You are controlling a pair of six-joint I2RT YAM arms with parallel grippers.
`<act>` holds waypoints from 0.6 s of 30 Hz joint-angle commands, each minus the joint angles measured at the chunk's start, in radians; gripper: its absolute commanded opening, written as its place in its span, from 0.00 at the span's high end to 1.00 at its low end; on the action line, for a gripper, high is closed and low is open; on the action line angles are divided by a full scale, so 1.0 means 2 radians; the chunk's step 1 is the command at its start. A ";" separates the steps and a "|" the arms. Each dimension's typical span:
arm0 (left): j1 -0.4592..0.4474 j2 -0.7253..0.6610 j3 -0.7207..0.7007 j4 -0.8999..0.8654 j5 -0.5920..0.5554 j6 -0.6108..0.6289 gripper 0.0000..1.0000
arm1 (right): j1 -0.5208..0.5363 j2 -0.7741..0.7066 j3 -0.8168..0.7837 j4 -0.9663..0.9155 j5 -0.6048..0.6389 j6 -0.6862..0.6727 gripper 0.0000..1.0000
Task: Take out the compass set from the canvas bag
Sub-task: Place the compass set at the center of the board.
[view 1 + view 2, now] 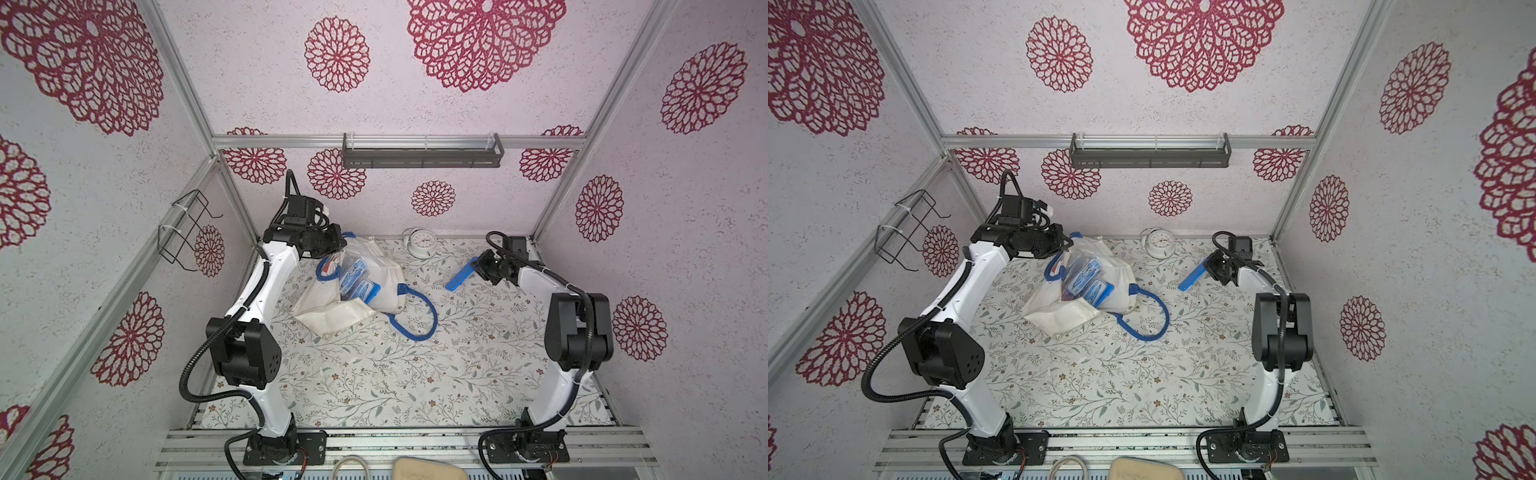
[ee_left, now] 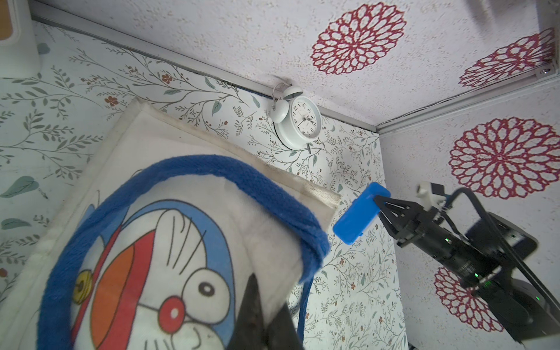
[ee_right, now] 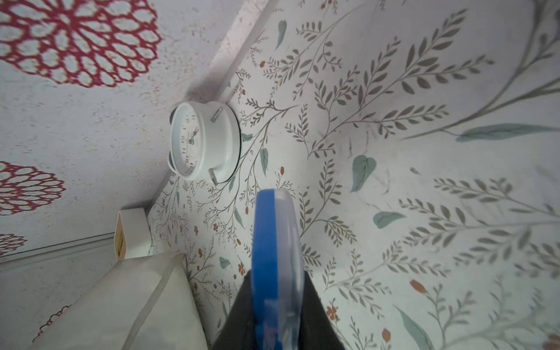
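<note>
The canvas bag [image 1: 332,316] [image 1: 1059,320] lies crumpled at the middle left of the table, off-white with blue strap handles [image 1: 419,316]. My left gripper [image 1: 343,243] [image 2: 268,300] is shut on the bag's cloth rim, holding its far edge up. Flat blue cases [image 1: 353,278] show in the bag's mouth. My right gripper [image 1: 478,266] [image 3: 275,281] hangs at the far right, apart from the bag. It is shut on the compass set [image 1: 460,276] [image 2: 360,216] [image 3: 274,236], a flat blue case with a clear lid, held on edge above the table.
A white alarm clock [image 1: 422,243] [image 3: 203,142] stands at the back wall between the arms. A white tissue box [image 3: 133,236] sits behind the bag. A grey shelf [image 1: 422,156] hangs on the back wall and a wire rack [image 1: 183,232] on the left wall.
</note>
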 commanded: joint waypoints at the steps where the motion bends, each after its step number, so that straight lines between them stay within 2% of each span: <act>1: 0.000 0.001 0.021 0.007 0.023 0.008 1.00 | 0.000 0.031 0.045 0.018 -0.035 -0.014 0.85; 4: 0.000 0.004 0.021 0.006 0.026 0.008 1.00 | 0.000 0.064 0.066 -0.004 -0.038 -0.025 0.83; 6: 0.000 0.005 0.024 0.002 0.026 0.011 1.00 | -0.002 0.077 0.073 -0.020 -0.038 -0.031 0.77; 10: 0.001 0.006 0.024 -0.003 0.025 0.015 1.00 | -0.004 0.061 0.059 -0.047 -0.014 -0.037 0.40; 12: 0.001 0.007 0.024 -0.003 0.025 0.015 1.00 | -0.004 0.033 0.041 -0.045 -0.002 -0.036 0.27; 13: 0.002 0.008 0.025 -0.003 0.025 0.015 1.00 | -0.003 0.018 0.032 -0.044 0.001 -0.035 0.24; 15: 0.002 0.011 0.026 -0.003 0.026 0.013 1.00 | 0.002 -0.014 0.016 -0.044 0.000 -0.034 0.23; 18: 0.002 0.012 0.031 -0.005 0.025 0.012 1.00 | 0.035 -0.065 -0.017 -0.041 -0.019 -0.029 0.33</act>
